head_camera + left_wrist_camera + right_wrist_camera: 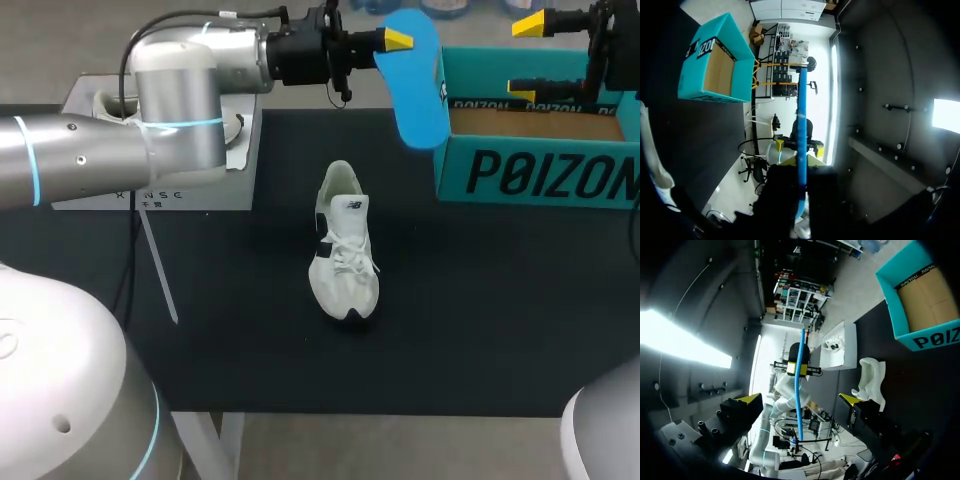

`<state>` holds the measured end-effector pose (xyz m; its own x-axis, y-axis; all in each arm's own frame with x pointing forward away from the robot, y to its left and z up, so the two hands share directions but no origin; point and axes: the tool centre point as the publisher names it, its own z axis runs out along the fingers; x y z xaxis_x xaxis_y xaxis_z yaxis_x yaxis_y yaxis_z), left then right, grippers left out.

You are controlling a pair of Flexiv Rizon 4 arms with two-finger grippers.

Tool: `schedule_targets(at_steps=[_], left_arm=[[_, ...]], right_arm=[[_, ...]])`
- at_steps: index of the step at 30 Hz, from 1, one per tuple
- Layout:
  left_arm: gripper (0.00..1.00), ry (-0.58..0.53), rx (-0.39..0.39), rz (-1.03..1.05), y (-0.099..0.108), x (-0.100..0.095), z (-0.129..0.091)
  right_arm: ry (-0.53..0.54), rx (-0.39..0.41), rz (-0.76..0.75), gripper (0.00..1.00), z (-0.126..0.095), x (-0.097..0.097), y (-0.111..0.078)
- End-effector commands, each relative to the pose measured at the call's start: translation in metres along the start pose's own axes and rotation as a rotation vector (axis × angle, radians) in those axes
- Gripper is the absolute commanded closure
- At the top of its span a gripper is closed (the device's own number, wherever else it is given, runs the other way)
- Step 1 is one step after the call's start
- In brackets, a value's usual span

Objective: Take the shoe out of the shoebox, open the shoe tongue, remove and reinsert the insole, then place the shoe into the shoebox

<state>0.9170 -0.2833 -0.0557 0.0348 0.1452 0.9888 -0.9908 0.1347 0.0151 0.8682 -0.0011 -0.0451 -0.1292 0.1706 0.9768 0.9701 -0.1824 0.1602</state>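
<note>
A blue insole (417, 80) hangs upright in the air beside the teal shoebox (540, 170), and my left gripper (398, 42) is shut on its top end. In the left wrist view the insole (802, 125) shows edge-on, running out from between the yellow tips of that gripper (799, 161). The white shoe (344, 250) lies on the black table mat, toe toward the front, below the insole. My right gripper (526, 56) hovers open over the shoebox's back, facing the insole but apart from it. In the right wrist view the insole (799, 390) stands ahead of the open right gripper (800, 399).
The shoebox (922, 300) is open and shows a bare cardboard floor. A white-grey lid or tray (160, 190) lies at the table's back left, partly under my left arm. The black mat (480, 320) spreads out around the shoe.
</note>
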Motion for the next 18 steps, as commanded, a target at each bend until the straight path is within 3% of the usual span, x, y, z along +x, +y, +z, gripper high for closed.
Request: schedule_targets(at_steps=[1,12,13,15,17,18], left_arm=[[1.0,-0.005,0.0,-0.001,-0.0024,0.0006,0.0016],[1.0,-0.016,-0.027,-0.027,-0.0037,-0.0007,0.0024],[1.0,-0.008,-0.014,0.072,-0.005,0.0007,0.0008],[1.0,-0.111,0.032,0.314,-0.0066,0.0029,-0.0021],[1.0,-0.144,-0.005,0.557,-0.0004,0.0054,-0.0013],[1.0,-0.18,0.063,0.588,-0.0001,0.0058,-0.0025]], right_arm=[[0.049,-0.002,-0.004,0.0,0.0034,-0.0016,0.0014],[0.044,-0.008,-0.017,0.0,0.0028,-0.001,0.0021],[0.044,-0.008,-0.017,0.0,0.0028,-0.001,0.0021],[0.044,-0.008,-0.017,0.0,0.0028,-0.001,0.0021],[0.044,-0.008,-0.017,0.0,0.0028,-0.001,0.0021],[0.044,-0.008,-0.017,0.0,0.0028,-0.001,0.0021]])
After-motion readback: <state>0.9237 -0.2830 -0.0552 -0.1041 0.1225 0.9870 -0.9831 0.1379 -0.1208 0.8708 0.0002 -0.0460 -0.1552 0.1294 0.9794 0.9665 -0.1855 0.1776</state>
